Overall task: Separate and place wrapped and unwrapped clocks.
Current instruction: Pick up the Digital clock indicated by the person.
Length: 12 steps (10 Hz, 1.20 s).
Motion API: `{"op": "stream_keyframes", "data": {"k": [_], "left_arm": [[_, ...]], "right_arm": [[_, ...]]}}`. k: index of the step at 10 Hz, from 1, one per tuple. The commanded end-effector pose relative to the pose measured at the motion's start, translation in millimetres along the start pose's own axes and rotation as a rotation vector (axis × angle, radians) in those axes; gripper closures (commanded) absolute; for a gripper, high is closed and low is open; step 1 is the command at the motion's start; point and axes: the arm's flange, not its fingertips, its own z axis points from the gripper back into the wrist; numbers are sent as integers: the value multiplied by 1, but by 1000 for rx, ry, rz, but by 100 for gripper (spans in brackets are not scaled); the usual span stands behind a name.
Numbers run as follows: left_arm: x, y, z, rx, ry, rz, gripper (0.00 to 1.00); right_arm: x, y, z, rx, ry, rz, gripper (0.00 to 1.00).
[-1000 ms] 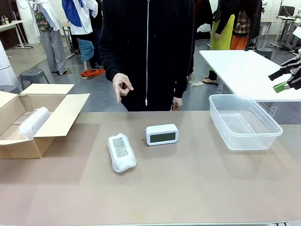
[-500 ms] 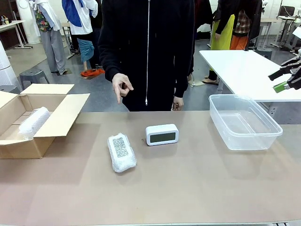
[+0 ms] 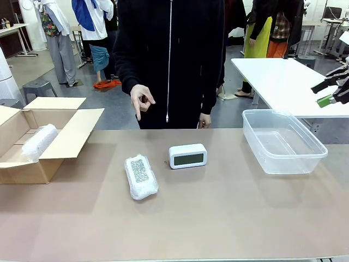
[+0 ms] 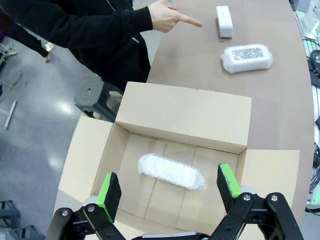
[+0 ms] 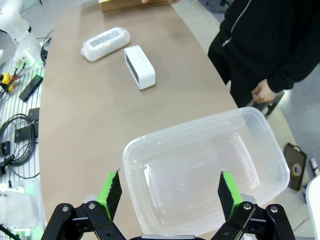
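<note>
**A:** Front view first. Where does everything lie?

**B:** On the counter (image 3: 218,218), the loose bundle (image 3: 141,176) lies left of the middle with its grey face up. The clock (image 3: 187,155) stands near it on the right, not touching, with its screen toward the robot. The boxed bundle (image 3: 38,141) lies inside the open box (image 3: 65,139) at the left edge. A clear tub (image 3: 255,143) sits on the right.

**A:** And the person?

**B:** At the far side. The pointing hand (image 3: 140,100) has its index finger aimed downward and touches nothing.

**A:** Any fingers in that view?

**B:** The right fingers (image 3: 326,100) are at the right edge, higher than the tub. They are apart and hold nothing.

**A:** Now the left wrist view.

**B:** The left fingers (image 4: 109,196) are spread wide and released, hanging over the open box (image 4: 185,117). The boxed bundle (image 4: 171,171) lies on the box floor beneath them, untouched. Past the box, the loose bundle (image 4: 247,58) and the clock (image 4: 224,21) rest on the counter (image 4: 200,70). The pointing hand (image 4: 167,16) aims toward the clock.

**A:** And the right wrist view?

**B:** The right fingers (image 5: 111,187) are also fully spread. They hover above the tub (image 5: 250,112), grasp nothing and touch nothing. Beyond the tub the clock (image 5: 139,66) stands on the counter (image 5: 90,110), and the loose bundle (image 5: 105,43) is farther on. The person's other hand (image 5: 262,92) hangs beside the counter's edge.
</note>
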Motion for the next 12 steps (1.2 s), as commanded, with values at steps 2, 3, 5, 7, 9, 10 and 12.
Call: {"op": "stream_keyframes", "data": {"k": [2,3,5,7,9,10,12], "left_arm": [[10,4,-12,49,53,42,0],[20,1,-28,33,69,54,0],[33,-9,-51,21,80,45,0],[49,-18,-59,11,144,87,0],[73,-29,-67,9,231,170,0],[84,-35,-69,25,248,223,0],[102,-50,-74,56,248,284,0]], "right_arm": [[1,0,-1,3,-9,4,0],[1,0,-1,3,-9,4,0],[1,0,-1,3,-9,4,0],[1,0,-1,3,-9,4,0],[1,0,-1,3,-9,4,0],[1,0,-1,3,-9,4,0],[1,0,-1,3,-9,4,0]]}}
